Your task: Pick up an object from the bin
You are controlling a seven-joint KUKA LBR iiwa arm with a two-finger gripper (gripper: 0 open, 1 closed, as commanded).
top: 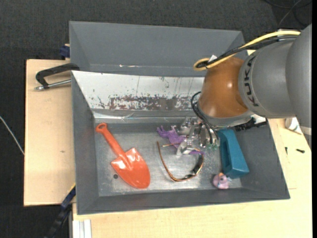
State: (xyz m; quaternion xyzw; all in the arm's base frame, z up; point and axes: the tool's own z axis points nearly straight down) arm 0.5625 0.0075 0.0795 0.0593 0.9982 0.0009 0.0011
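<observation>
Hand point(192, 140) low beside purple toy point(168, 134), bin point(84, 148) centre; grip state unclear.

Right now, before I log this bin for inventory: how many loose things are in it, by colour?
Orange: 1, shovel
Purple: 1, toy
Blue: 1, block
Pink: 1, trinket
Brown: 1, cord
Total: 5
</observation>
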